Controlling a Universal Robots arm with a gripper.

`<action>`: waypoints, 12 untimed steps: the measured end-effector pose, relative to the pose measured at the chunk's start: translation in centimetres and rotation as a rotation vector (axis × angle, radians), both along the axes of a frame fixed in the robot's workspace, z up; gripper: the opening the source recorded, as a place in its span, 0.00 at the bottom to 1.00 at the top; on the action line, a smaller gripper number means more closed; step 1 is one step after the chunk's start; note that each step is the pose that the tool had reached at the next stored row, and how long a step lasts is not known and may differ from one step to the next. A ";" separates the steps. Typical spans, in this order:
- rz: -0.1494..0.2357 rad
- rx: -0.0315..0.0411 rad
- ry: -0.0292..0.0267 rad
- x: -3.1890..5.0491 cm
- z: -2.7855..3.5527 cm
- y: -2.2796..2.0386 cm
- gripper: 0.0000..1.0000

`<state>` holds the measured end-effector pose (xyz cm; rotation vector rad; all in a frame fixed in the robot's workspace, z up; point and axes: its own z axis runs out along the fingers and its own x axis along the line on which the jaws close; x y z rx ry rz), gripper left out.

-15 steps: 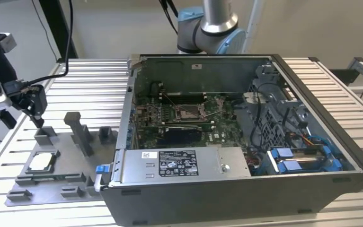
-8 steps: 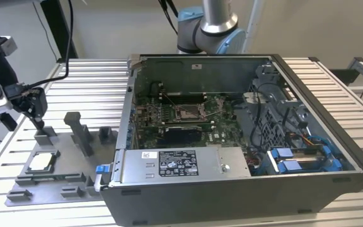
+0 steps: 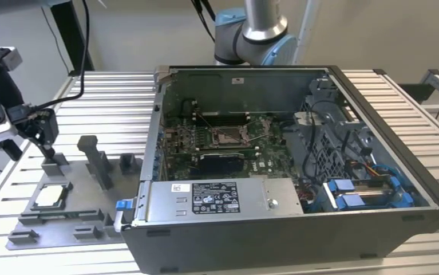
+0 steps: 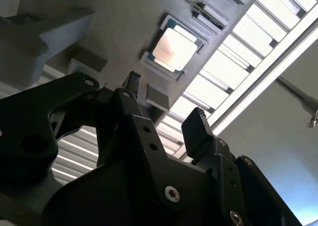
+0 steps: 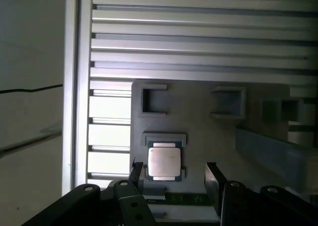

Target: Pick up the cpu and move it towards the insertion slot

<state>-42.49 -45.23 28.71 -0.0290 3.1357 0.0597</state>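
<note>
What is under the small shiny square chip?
The small silvery square chip sits in a recess of the grey plastic tray. The recess floor beneath is covered.

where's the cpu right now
The cpu lies in a recess of the grey tray on the exterior view's left, beside the open case. In the first wrist view the open gripper hangs over the tray, not holding it.

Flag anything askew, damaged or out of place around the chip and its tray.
Nothing stands out. The cpu lies flat and square in its recess on the grey tray. The gripper is open and apart from it.
</note>
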 end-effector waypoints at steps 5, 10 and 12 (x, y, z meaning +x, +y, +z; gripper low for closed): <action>0.000 -0.0001 0.0002 0.00 -0.20 0.00 1.00; 0.000 0.0001 -0.0002 -0.03 -0.45 -0.02 1.00; 0.000 0.0000 0.0001 -0.06 -0.63 -0.07 1.00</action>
